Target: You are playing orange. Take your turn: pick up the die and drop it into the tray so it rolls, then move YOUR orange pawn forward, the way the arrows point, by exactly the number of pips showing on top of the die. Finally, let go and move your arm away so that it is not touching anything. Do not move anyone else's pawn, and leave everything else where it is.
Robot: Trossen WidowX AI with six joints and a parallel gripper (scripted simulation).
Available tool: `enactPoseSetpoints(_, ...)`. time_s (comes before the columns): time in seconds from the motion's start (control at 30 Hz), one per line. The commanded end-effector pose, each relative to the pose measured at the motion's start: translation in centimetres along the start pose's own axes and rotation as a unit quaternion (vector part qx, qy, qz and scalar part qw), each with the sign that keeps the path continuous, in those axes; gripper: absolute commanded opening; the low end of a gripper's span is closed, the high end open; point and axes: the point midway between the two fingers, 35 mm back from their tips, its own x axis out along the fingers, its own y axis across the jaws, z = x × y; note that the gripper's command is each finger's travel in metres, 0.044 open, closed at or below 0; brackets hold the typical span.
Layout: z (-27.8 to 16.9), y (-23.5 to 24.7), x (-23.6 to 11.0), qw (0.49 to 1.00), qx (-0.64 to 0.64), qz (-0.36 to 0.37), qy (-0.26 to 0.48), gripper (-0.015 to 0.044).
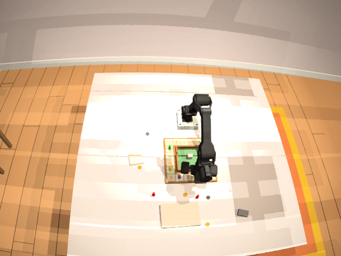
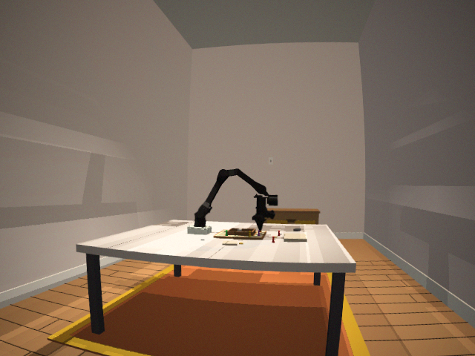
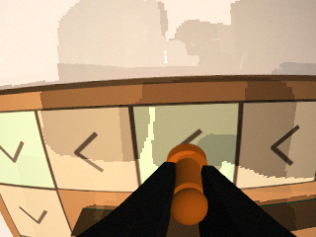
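My gripper is shut on the orange pawn, low over a pale green square in the row farthest from the arm's base. The pawn is upright between the fingertips; I cannot tell whether its base touches the board. The arm hides the pawn in the top view. The white die lies in the green-floored tray; its pips are too small to read. The purple pawn stands in the same row, and the yellow pawn and green pawn stand in a side column.
Beyond the board are two red pawns, orange discs, a dark disc, a large pale slab and a grey block. A small pale slab lies to the board's left.
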Motion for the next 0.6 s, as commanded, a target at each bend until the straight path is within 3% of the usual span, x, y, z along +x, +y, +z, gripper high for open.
enactPoseSetpoints(0.0, 0.5, 0.0, -2.5, 1.000, 0.001, -0.001, -0.007, 0.0000)
enactPoseSetpoints(0.57, -0.2, -0.3, -11.6, 1.000, 0.001, -0.001, -0.006, 0.0000)
